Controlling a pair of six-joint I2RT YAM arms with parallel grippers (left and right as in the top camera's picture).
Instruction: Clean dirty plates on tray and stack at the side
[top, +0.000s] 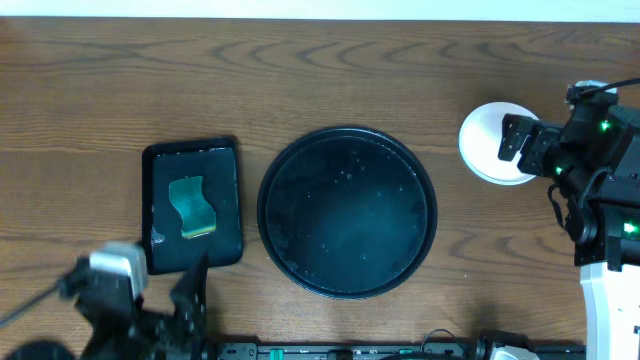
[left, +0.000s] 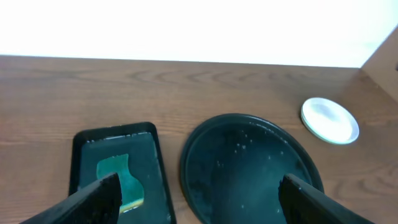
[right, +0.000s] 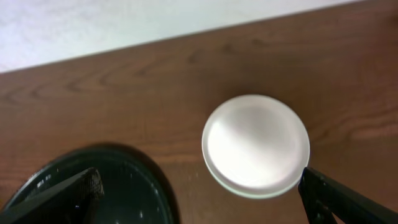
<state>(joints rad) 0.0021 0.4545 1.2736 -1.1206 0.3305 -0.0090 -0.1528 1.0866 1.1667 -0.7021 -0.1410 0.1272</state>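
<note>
Now my right gripper (right: 199, 186) hangs wide open, holding nothing, high up and well away from the plates (right: 255, 143), which sit in a stack on the table (right: 124, 93) beside the tray (right: 134, 190). My left gripper (left: 199, 183) is wide open too, high above the table, well away from the sponge (left: 115, 169).

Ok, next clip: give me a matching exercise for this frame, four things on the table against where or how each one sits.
Things
1. round black tray
2. green sponge
3. stack of plates
4. small rectangular tray

Places or states
A. right of the round tray, white on top
B. left of the round tray, with something lying in it
C. in the middle, no plates on it, speckled with droplets
D. lying inside the rectangular tray

Pairs: 1-C, 2-D, 3-A, 4-B
</note>
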